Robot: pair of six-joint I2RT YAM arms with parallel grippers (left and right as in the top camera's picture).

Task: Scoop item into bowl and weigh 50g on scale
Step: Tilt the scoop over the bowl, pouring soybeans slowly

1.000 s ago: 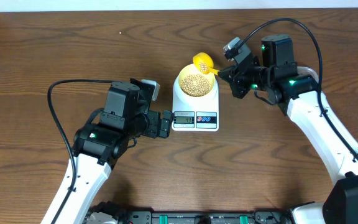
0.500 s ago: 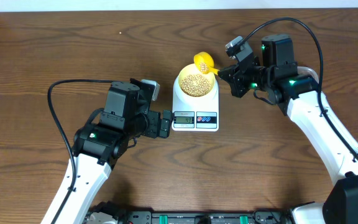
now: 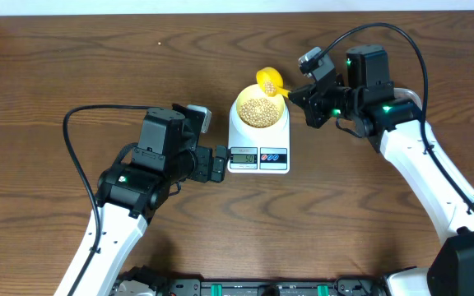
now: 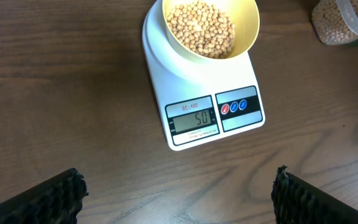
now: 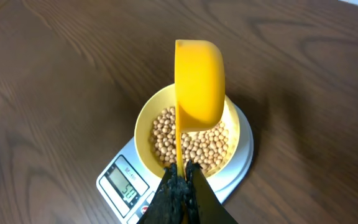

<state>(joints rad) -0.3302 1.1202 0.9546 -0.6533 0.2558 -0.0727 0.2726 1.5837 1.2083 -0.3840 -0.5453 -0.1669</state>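
The white scale (image 3: 258,154) stands mid-table, its display (image 4: 195,119) reading 50. On it sits the pale yellow bowl (image 3: 261,109), holding many tan beans (image 4: 201,28). My right gripper (image 3: 296,97) is shut on the thin handle of a bright yellow scoop (image 5: 199,81), which is held on its side over the bowl's (image 5: 143,124) far rim. The beans (image 5: 194,140) and the scale (image 5: 120,180) lie just left of the right gripper (image 5: 180,180). My left gripper (image 4: 179,199) is open and empty above bare wood, on the display side of the scale (image 4: 213,112). The left gripper (image 3: 219,164) is beside the scale's left front corner.
A clear plastic tub (image 4: 347,18) with more beans shows at the top right of the left wrist view; in the overhead view it is hidden. A black cable (image 3: 81,131) loops left of the left arm. The table's far edge (image 3: 220,13) runs along the top.
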